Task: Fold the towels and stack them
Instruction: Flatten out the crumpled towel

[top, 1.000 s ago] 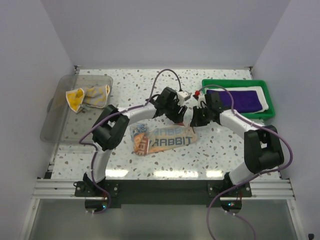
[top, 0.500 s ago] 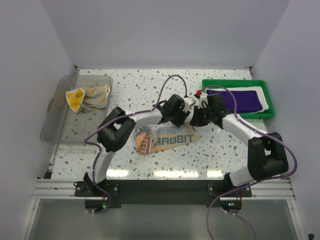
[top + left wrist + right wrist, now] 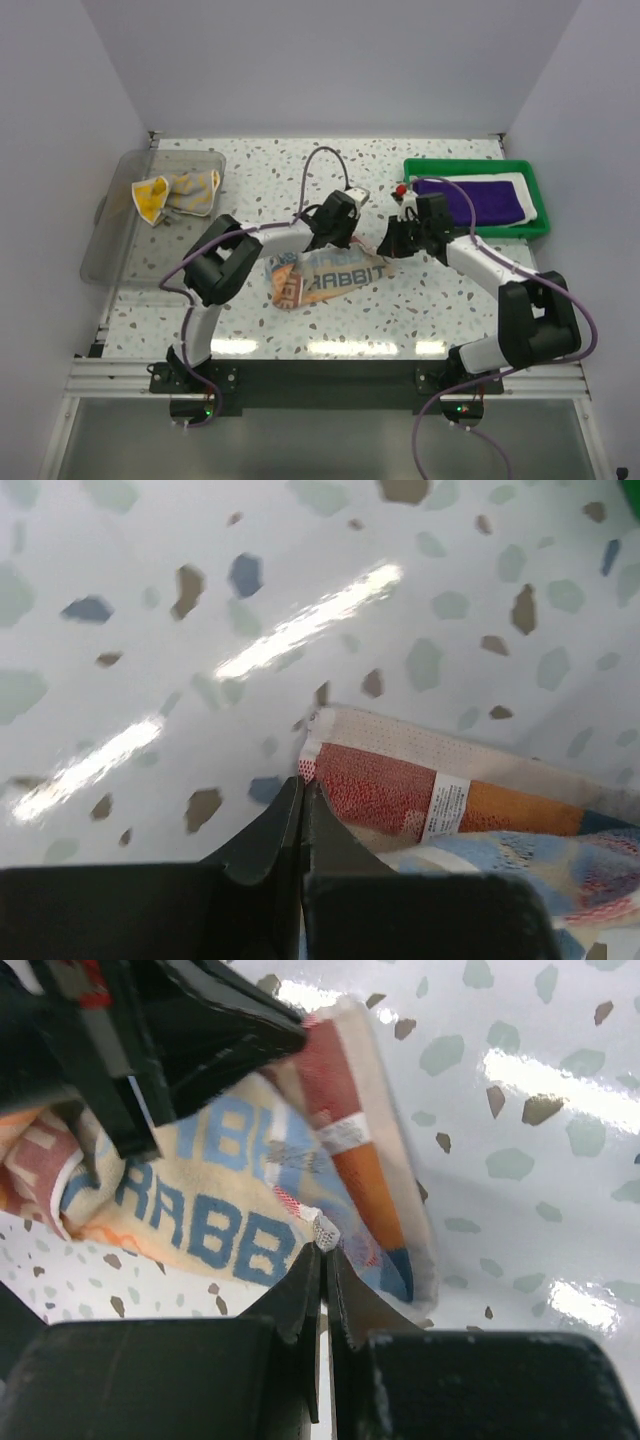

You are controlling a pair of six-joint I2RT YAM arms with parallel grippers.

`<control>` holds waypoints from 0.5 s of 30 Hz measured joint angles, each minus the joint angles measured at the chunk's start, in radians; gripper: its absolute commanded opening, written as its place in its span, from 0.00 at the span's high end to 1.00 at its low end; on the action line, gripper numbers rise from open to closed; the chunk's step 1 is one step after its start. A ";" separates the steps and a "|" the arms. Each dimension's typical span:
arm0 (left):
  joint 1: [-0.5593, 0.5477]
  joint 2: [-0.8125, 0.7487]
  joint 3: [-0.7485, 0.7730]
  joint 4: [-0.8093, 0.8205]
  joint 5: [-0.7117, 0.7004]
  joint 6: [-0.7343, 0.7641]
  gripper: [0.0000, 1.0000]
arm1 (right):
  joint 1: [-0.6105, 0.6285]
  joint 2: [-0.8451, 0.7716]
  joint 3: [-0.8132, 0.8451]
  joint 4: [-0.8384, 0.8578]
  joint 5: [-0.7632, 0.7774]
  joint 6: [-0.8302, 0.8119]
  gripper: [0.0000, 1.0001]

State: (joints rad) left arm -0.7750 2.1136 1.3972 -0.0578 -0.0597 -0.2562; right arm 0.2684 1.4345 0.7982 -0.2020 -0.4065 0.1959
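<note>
Left end effector [image 3: 302, 783] closed at the corner of the patterned towel [image 3: 372, 786]

The two dark fingers met in a thin seam, tips touching the towel's near corner; whether cloth was pinched between them could not be told. The towel spread right of the end effector, showing a red patch, then a white label [image 3: 445, 806], then orange, with blue below. Above the end effector lay speckled tabletop [image 3: 200, 540] crossed by bright glare streaks.

Overhead, the fixed camera looked down from behind both arm bases across the whole speckled worktop [image 3: 260, 180]. Both wrist cameras hung close above it, angled down at the lettered towel [image 3: 330, 280], which all three views shared.
</note>
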 measured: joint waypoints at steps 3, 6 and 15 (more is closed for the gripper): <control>0.064 -0.082 -0.116 0.008 -0.002 -0.111 1.00 | 0.000 0.025 0.030 0.003 -0.017 0.005 1.00; 0.150 -0.194 -0.261 0.005 -0.014 -0.206 1.00 | 0.011 0.101 0.116 0.007 -0.045 0.005 1.00; 0.208 -0.404 -0.503 -0.037 -0.109 -0.356 1.00 | 0.125 0.329 0.362 0.014 -0.055 -0.053 1.00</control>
State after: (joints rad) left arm -0.5671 1.7092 0.8944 -0.0944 -0.1684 -0.6121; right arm 0.3931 1.7634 1.1603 -0.1875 -0.4614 0.1425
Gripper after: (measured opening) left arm 0.018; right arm 0.015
